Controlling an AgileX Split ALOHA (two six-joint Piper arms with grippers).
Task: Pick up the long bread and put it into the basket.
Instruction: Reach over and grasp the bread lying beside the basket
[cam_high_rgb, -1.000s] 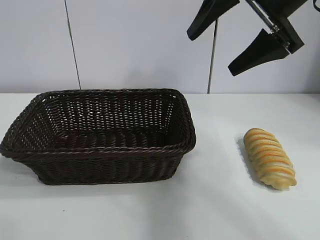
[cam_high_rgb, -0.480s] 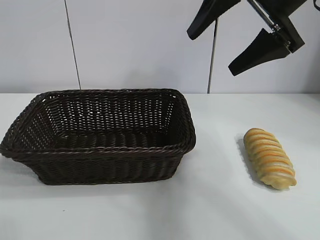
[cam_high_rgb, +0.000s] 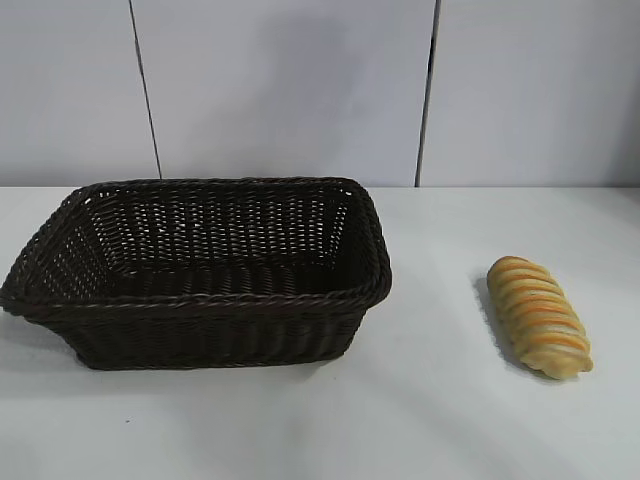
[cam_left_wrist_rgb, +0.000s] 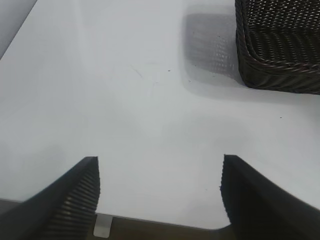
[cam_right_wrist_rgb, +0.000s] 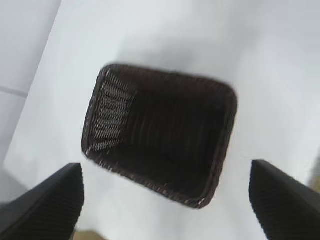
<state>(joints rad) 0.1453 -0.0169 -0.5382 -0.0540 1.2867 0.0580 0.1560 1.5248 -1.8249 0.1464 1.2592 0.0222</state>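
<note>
Gone from the exterior view since a moment ago, the right gripper (cam_right_wrist_rgb: 165, 200) now looks down from high above the basket (cam_high_rgb: 200, 300), its fingers wide apart. On the white table (cam_high_rgb: 430, 420), before a pale panelled wall (cam_high_rgb: 280, 90), the long bread (cam_high_rgb: 538, 316) lies well right of the basket. Low over bare tabletop beside the basket's corner, the left gripper (cam_left_wrist_rgb: 160, 195) is spread open too.

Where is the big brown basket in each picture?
Exterior view: the basket sits left of centre on the table, with the bread off to its right.
Left wrist view: only one corner of the basket shows, at the picture's edge.
Right wrist view: the whole basket, seen from above.
Shared landmark: the white table.
</note>
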